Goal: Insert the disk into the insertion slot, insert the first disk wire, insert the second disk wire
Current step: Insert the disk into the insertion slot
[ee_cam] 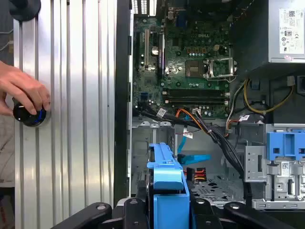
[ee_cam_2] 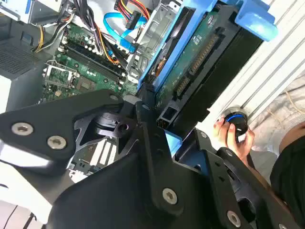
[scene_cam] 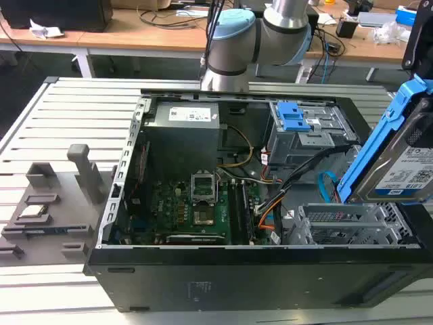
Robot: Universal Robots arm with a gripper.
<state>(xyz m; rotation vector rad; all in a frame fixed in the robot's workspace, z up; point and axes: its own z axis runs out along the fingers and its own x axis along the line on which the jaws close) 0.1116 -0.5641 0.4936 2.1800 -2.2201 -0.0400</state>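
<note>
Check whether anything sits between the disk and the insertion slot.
Probably not. In the first wrist view a loose blue cable lies beside the insertion slot just beyond the disk, with a black wire bundle beside it.

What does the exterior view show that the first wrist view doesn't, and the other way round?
Exterior view's extras: the arm's pale blue joints, the grey holders beside the case, and the disk's labelled face, raised and tilted at that view's right.
First wrist view's extras: a person's hand on a round black knob, and the gripper shut on the disk's blue bracket.
Shared: the open computer case with its motherboard and the blue-tabbed cage.
</note>
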